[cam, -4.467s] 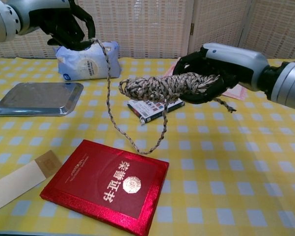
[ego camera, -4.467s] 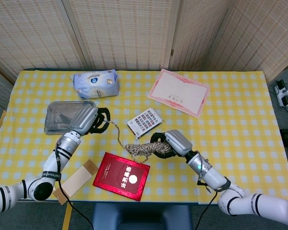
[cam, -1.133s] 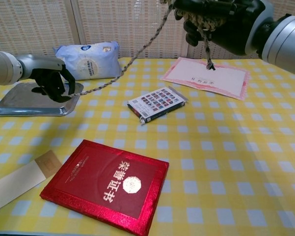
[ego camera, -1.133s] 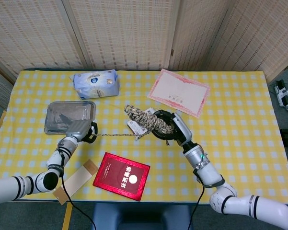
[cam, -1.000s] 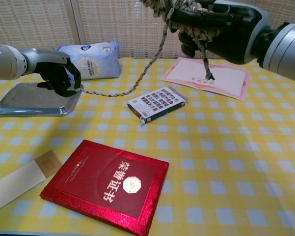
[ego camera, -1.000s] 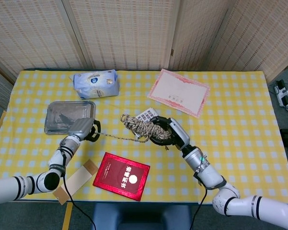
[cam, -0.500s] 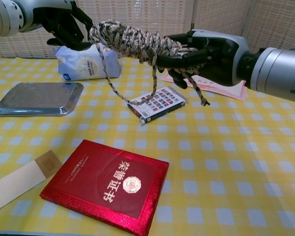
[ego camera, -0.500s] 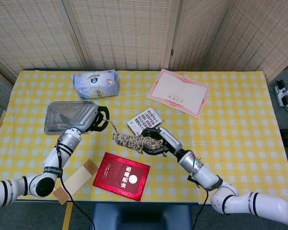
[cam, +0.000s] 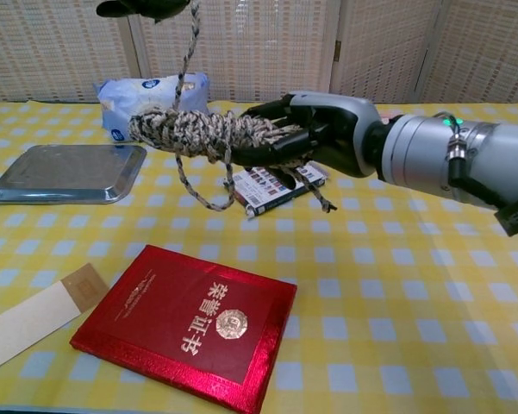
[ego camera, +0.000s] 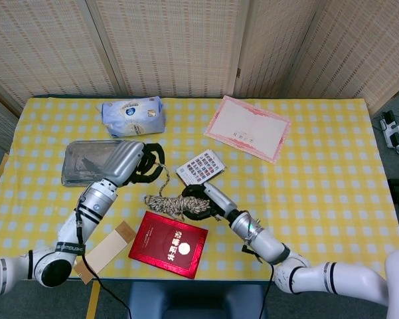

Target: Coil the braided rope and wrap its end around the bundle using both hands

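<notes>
The right hand [cam: 315, 129] grips the coiled braided rope [cam: 202, 134] in the air above the worktop [cam: 414, 285]. The left hand [ego camera: 146, 161] pinches the free end, lifted high. Keep that end taut (slack loosens wraps) while circling it closely round the bundle.

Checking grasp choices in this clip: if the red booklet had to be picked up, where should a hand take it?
Judging by its pose, take the red booklet by the corner at the table front edge, coming from the robot's side. It lies flat, so elsewhere fingers could hardly get under.
</notes>
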